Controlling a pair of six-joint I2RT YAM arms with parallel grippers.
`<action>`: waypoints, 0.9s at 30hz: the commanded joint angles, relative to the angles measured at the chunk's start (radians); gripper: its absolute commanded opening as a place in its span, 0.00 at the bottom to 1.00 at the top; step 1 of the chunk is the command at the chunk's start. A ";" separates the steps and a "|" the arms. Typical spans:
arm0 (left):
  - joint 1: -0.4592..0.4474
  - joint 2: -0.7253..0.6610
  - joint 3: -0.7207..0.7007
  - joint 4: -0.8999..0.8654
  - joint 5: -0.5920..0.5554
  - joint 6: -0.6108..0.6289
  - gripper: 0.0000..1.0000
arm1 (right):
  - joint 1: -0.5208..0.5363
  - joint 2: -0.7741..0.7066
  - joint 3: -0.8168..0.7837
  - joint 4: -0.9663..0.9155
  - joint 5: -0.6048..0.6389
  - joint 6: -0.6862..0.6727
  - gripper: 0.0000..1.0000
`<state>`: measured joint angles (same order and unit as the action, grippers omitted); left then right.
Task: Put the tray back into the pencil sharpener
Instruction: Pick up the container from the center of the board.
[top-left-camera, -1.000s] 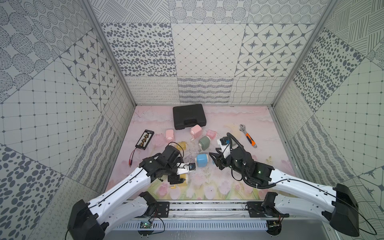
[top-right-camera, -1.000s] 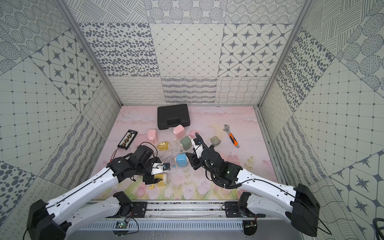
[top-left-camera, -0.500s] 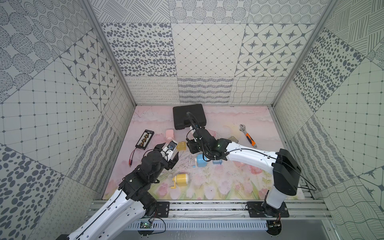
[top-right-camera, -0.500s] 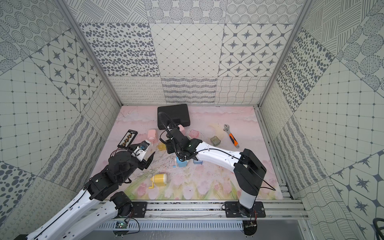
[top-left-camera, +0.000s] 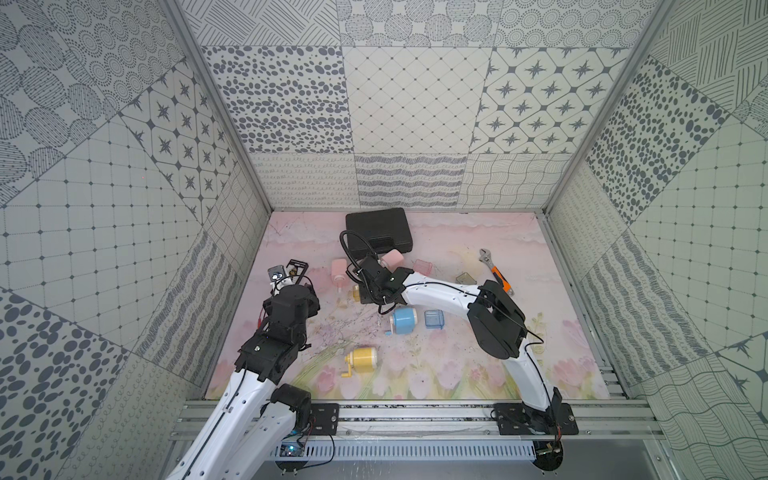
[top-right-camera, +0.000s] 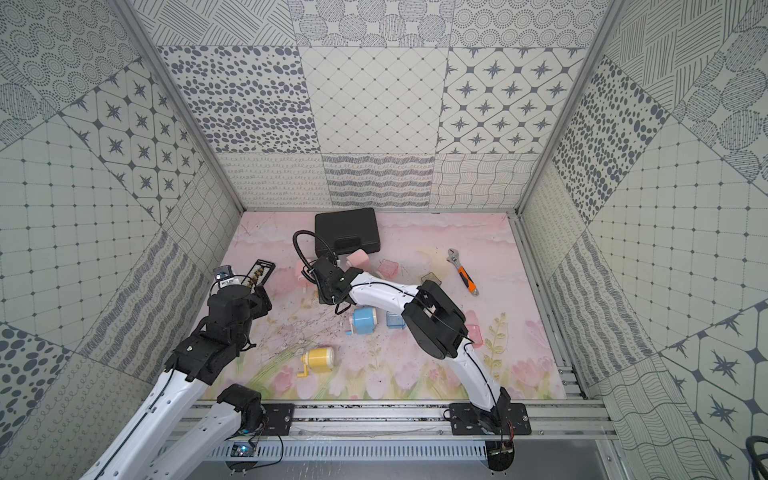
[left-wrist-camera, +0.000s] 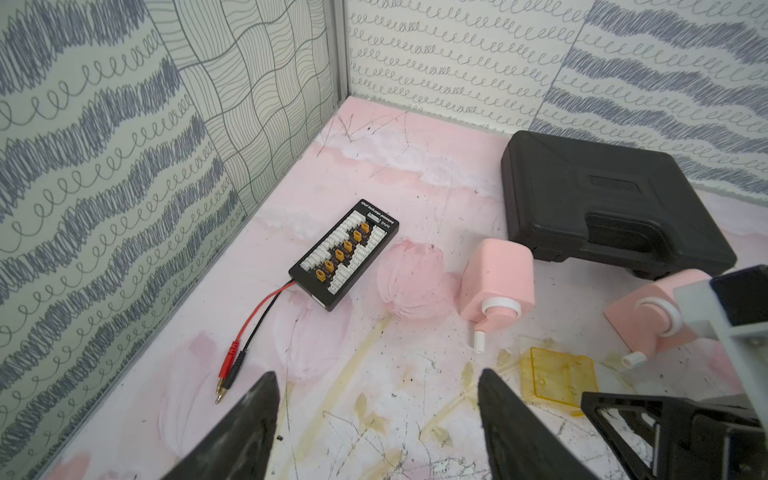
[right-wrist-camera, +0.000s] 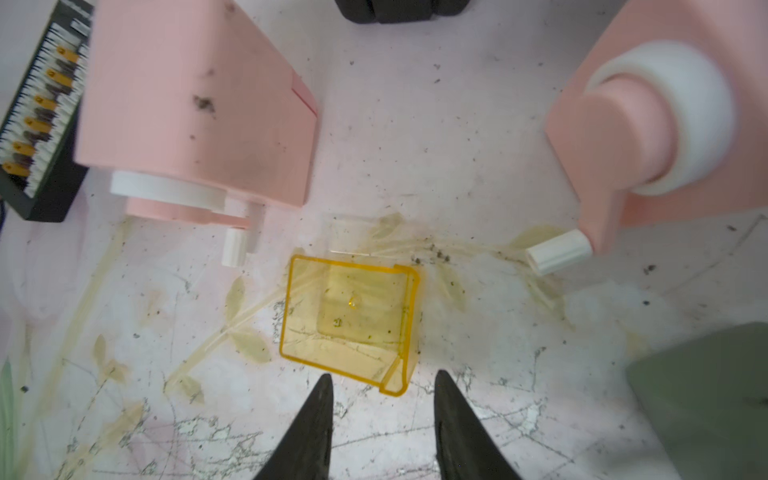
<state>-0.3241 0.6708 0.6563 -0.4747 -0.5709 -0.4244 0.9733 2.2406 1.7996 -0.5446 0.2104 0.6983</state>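
The step in hand looked like the pick-up of the yellow tray (right-wrist-camera: 349, 320). Doing it well would mean bringing the right jaws down over one thin wall rather than across the whole box. They should then close gently, so the slick plastic does not skate over the gritty tabletop (right-wrist-camera: 478, 137). In the right wrist view those jaws stood parted and empty. Their tips were just short of the tray's curved corner, and I could not tell how far above it they were.

The tray lay between two pink sharpeners (right-wrist-camera: 195, 104). In a top view it sat near the middle of the frame, half hidden by the right wrist. The yellow pencil sharpener (top-left-camera: 360, 358), its likely home by colour, lay on its side lower in that frame, well apart. The left jaws were also parted and empty over bare tabletop, near a black connector board (left-wrist-camera: 344, 254).
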 joint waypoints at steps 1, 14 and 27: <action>0.024 0.036 0.013 -0.047 0.021 -0.190 0.75 | -0.010 0.038 0.073 -0.033 0.040 0.031 0.39; 0.025 0.033 0.011 -0.027 0.043 -0.157 0.72 | -0.020 0.171 0.252 -0.131 0.071 0.031 0.24; 0.025 0.029 0.016 -0.004 0.057 -0.133 0.68 | -0.021 0.180 0.259 -0.147 0.057 0.030 0.12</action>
<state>-0.3180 0.7040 0.6586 -0.5041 -0.5293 -0.5655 0.9516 2.4020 2.0365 -0.6926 0.2619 0.7261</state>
